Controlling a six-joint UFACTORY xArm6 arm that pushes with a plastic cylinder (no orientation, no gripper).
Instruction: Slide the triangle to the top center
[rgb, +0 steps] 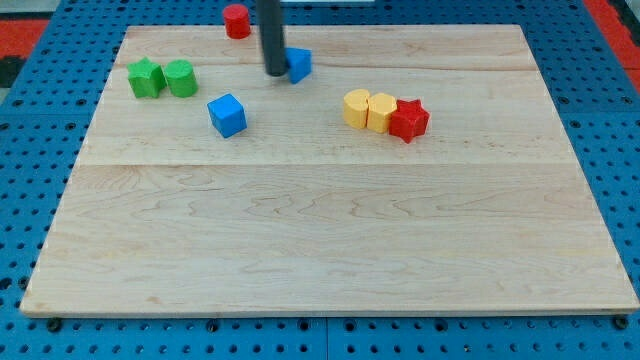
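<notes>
**Operator:** What lies around the blue triangle (299, 64), and does anything block it?

**Tech:** Take the triangle as your landmark. You will see a red cylinder (236, 20) up and to the view's left of it, at the top edge of the board (320, 230). Below and to the left sits a blue cube (227, 115). Further left, a green star (146, 78) and a second green block (181, 78) touch each other. Down and to the right, two yellow blocks (357, 108) (382, 111) and a red star (408, 120) stand in a touching row. No block touches the triangle.

**Operator:** Where is it relative to my tip (275, 73)?

**Tech:** You have no claw to open or close; the arm ends in a plain rod. The triangle is near the board's top, slightly left of centre, just beside your tip on its right. Whether the two touch, you cannot tell.
</notes>
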